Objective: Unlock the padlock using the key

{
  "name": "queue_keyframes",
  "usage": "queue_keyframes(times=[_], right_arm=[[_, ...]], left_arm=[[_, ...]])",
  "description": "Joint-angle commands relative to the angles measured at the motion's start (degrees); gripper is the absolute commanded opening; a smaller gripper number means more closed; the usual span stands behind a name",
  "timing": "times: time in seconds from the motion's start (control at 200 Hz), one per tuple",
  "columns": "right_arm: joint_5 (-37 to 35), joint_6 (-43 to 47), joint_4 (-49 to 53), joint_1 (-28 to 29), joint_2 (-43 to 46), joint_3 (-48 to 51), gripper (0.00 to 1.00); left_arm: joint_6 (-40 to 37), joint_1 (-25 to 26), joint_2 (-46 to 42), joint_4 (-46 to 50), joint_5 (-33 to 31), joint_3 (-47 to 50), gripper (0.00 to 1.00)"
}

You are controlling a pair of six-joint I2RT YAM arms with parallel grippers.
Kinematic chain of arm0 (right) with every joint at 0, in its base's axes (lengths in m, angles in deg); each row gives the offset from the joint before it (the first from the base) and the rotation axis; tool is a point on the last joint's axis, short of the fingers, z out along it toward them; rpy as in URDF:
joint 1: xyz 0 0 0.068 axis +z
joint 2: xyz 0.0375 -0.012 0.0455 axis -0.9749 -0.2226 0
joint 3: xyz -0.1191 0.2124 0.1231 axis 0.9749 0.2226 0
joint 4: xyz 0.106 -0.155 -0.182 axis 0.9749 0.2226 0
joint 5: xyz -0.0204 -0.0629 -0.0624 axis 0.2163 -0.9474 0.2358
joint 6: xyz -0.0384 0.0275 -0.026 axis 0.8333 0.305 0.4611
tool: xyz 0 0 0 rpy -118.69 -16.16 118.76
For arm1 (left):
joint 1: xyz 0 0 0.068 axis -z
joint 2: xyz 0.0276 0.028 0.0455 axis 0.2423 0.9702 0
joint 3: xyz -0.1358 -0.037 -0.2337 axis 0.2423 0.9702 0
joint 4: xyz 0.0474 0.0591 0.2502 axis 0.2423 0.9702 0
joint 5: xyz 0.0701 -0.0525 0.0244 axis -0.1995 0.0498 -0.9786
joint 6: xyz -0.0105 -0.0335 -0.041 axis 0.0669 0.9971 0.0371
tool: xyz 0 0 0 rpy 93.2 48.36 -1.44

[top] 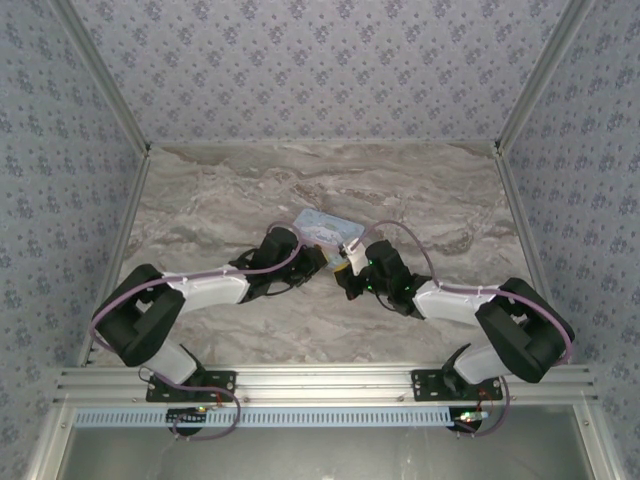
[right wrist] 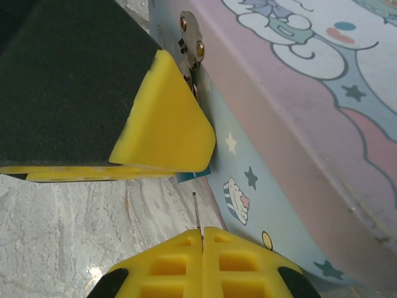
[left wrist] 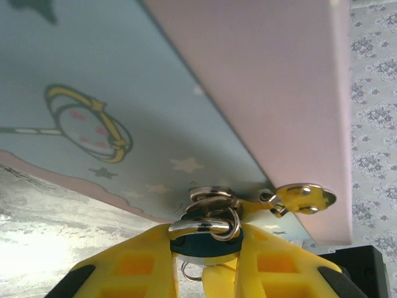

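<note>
Lower centre: I am seeing the left gripper [left wrist: 206, 264] clamping the padlock [left wrist: 205, 244] beside the closed tin [left wrist: 124, 93]; the right gripper [right wrist: 202, 239] is pinching the key [right wrist: 196, 212].

Left gripper [left wrist: 208, 247] at 6 o'clock, yellow fingers [left wrist: 133, 264] clamped on the padlock [left wrist: 193, 244]: dark body, metal loops on top, right against the tin's lower edge. Tin [left wrist: 124, 93] spans 10 to 2 o'clock, with a pale blue starred side and a pink face. Riveted metal hasp [left wrist: 304, 198] at 4 o'clock. Marble table [left wrist: 56, 230] at 8 o'clock.
</note>
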Motion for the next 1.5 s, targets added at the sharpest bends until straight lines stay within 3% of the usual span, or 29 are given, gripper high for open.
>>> queue_keyframes(times=[0.0,0.794,1.494], right_arm=[[-1.5,1.2,-1.4,0.1,0.1,-1.8,0.00],[-1.6,1.5,-0.5,-0.1,2.8,-1.1,0.00],[-2.9,4.7,-2.6,-0.2,-1.0,-3.2,0.00]], left_arm=[[0.7,0.5,-2.5,0.5,1.0,-2.4,0.14],[1.1,0.6,-1.8,0.9,0.8,-2.2,0.14],[2.3,0.8,-3.1,1.7,3.5,-2.8,0.15]])
